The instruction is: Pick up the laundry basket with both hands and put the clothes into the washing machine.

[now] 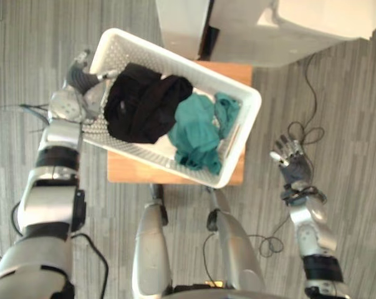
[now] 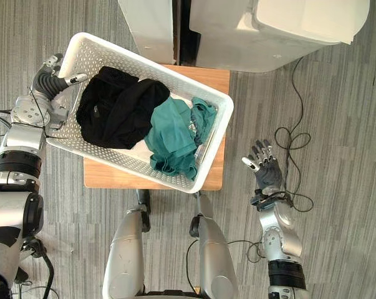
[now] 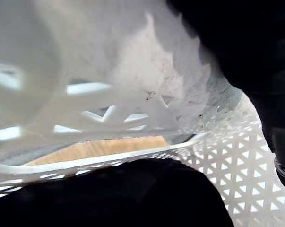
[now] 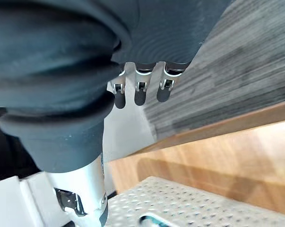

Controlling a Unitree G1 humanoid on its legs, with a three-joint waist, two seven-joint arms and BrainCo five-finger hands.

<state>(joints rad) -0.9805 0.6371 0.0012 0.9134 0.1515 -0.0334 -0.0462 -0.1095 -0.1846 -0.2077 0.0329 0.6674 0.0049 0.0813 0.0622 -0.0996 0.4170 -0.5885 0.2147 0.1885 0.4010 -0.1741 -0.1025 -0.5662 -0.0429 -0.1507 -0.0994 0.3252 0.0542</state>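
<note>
The right hand hangs spread over the floor, right of the desk and apart from the laundry basket, which rests there holding black and teal clothes. The left hand meets the basket's left rim; I cannot tell its grip. Grasping looks half done, and the right hand must next take the right rim. The washing machine stands beyond. No writing is legible.
</note>
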